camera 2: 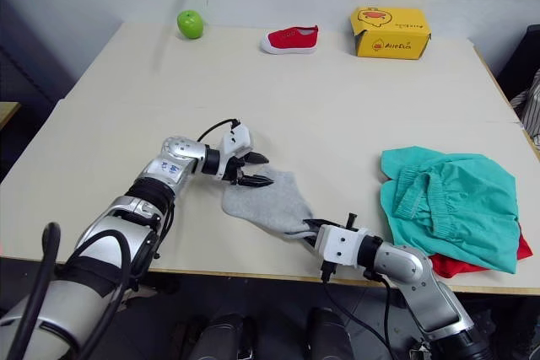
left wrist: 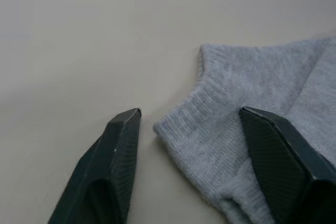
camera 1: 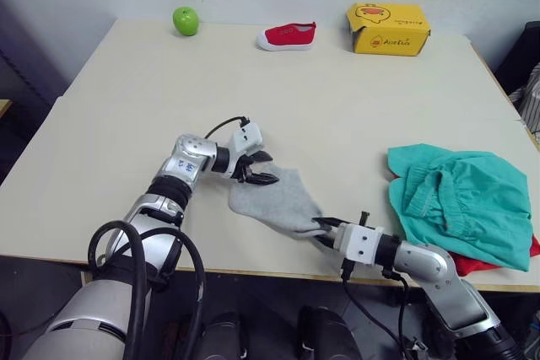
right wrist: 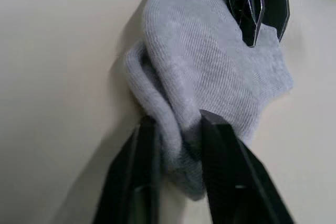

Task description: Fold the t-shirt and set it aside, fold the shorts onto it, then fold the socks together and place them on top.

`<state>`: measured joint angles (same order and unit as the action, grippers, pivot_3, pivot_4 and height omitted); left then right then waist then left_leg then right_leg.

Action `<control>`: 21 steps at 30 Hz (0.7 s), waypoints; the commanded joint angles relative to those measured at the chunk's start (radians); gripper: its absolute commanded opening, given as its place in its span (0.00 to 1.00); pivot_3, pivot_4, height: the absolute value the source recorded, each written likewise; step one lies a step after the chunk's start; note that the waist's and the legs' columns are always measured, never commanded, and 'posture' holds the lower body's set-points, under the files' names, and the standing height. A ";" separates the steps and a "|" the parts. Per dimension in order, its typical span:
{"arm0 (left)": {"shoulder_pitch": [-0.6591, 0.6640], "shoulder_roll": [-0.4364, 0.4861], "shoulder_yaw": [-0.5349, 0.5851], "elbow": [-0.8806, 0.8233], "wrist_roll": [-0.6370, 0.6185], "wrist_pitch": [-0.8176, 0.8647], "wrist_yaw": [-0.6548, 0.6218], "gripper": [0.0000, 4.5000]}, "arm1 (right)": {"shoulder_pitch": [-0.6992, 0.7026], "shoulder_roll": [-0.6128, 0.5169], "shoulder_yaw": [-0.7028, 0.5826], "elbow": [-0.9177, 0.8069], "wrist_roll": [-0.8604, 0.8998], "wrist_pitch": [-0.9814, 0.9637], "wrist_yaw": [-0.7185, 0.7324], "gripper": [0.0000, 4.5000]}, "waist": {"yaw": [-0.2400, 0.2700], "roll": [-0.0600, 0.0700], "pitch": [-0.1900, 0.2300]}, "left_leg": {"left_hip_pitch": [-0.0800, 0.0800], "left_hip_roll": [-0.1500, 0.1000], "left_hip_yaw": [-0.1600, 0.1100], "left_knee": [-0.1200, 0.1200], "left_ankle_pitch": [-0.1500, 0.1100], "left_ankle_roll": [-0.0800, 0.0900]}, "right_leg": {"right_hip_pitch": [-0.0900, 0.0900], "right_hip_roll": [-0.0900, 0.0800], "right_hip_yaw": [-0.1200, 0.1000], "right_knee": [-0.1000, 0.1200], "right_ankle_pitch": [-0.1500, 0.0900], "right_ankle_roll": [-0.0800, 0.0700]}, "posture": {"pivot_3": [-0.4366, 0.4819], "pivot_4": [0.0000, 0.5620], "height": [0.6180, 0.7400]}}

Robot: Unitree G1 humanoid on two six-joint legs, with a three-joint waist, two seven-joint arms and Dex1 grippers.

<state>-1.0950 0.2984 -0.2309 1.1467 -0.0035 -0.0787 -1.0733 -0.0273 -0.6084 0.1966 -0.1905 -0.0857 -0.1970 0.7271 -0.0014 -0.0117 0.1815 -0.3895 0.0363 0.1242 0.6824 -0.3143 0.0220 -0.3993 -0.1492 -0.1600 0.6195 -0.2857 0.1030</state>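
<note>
Near table front edge: right gripper point(right wrist: 178, 129) pinching bunched ribbed-knit grey socks point(camera 1: 283, 200); left gripper point(left wrist: 191, 116) spread at cuff.

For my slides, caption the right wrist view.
Right gripper pinches one end of the grey socks; left gripper at the other.

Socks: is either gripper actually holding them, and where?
The right gripper is shut on the socks, pinching a bunched fold at their near end. The left gripper is open, straddling the cuff edge, not gripping.
</note>
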 commanded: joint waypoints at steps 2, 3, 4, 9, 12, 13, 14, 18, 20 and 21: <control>-0.010 -0.010 0.039 0.020 0.008 -0.014 -0.003 0.33 | 0.006 -0.013 -0.021 0.006 -0.005 -0.029 -0.010 0.00 | 0.000 0.000 0.000 | 0.000 0.000 0.000 0.000 0.000 0.000 | 0.000 0.000 0.000 0.000 0.000 0.000 | 0.48 0.27 1.00; -0.002 -0.009 0.050 0.014 0.000 -0.007 -0.015 0.25 | 0.001 -0.020 -0.024 0.017 -0.003 -0.040 -0.004 0.00 | 0.000 0.000 0.000 | 0.000 0.000 0.000 0.000 0.000 0.000 | 0.000 0.000 0.000 0.000 0.000 0.000 | 0.48 0.27 1.00; 0.005 -0.007 0.059 0.008 -0.004 -0.002 -0.022 0.18 | -0.005 -0.027 -0.027 0.029 -0.003 -0.051 0.002 0.00 | 0.000 0.000 0.000 | 0.000 0.000 0.000 0.000 0.000 0.000 | 0.000 0.000 0.000 0.000 0.000 0.000 | 0.48 0.27 1.00; 0.066 0.029 0.104 -0.093 -0.030 0.059 -0.051 0.01 | -0.109 -0.072 -0.038 0.175 0.013 -0.157 0.052 0.00 | -0.006 0.000 0.000 | 0.001 0.000 0.001 0.000 0.000 0.000 | 0.000 0.000 0.001 0.001 0.000 0.000 | 0.48 0.27 1.00; 0.144 0.071 0.115 -0.239 -0.049 0.130 -0.078 0.01 | -0.211 -0.098 -0.037 0.311 0.047 -0.239 0.111 0.00 | -0.012 0.000 0.000 | 0.002 0.001 0.001 0.000 0.001 0.000 | 0.000 0.000 0.001 0.001 0.000 0.000 | 0.48 0.27 1.00; 0.177 0.085 0.115 -0.302 -0.057 0.155 -0.088 0.01 | -0.245 -0.103 -0.034 0.358 0.054 -0.268 0.130 0.00 | -0.015 0.000 0.000 | 0.001 0.001 0.001 0.000 0.001 0.000 | 0.000 0.000 0.001 0.001 0.000 0.000 | 0.48 0.27 1.00; 0.224 0.104 0.115 -0.398 -0.071 0.198 -0.100 0.01 | -0.286 -0.105 -0.026 0.414 0.065 -0.301 0.161 0.00 | -0.016 0.000 0.000 | 0.002 0.001 0.001 0.000 0.001 0.000 | 0.000 0.000 0.001 0.001 0.000 0.000 | 0.48 0.27 1.00; 0.382 0.154 0.131 -0.735 -0.114 0.343 -0.060 0.01 | -0.401 -0.090 0.005 0.585 0.099 -0.411 0.268 0.00 | -0.026 0.000 0.000 | 0.002 0.005 0.000 0.000 0.001 0.000 | 0.001 0.000 0.001 0.001 0.000 0.000 | 0.48 0.27 1.00; 0.451 0.166 0.148 -0.880 -0.142 0.437 -0.024 0.01 | -0.444 -0.077 0.019 0.671 0.106 -0.473 0.315 0.00 | -0.026 0.000 0.000 | 0.002 0.006 0.001 0.000 0.001 0.000 | 0.001 0.000 0.001 0.001 0.000 0.000 | 0.48 0.27 1.00; 0.490 0.172 0.156 -0.953 -0.153 0.484 -0.002 0.01 | -0.469 -0.071 0.026 0.715 0.104 -0.505 0.335 0.00 | -0.026 0.000 0.000 | 0.002 0.006 0.001 0.001 0.001 0.000 | 0.001 0.000 0.001 0.001 0.000 0.000 | 0.48 0.27 1.00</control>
<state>-0.6184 0.4565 -0.1001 0.3080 -0.1216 0.3443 -1.1030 -0.4809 -0.6831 0.2237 0.4809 0.0003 -0.6480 1.0295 -0.0274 -0.0112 0.1819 -0.3876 0.0426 0.1249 0.6829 -0.3134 0.0216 -0.3981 -0.1495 -0.1584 0.6211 -0.2855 0.1032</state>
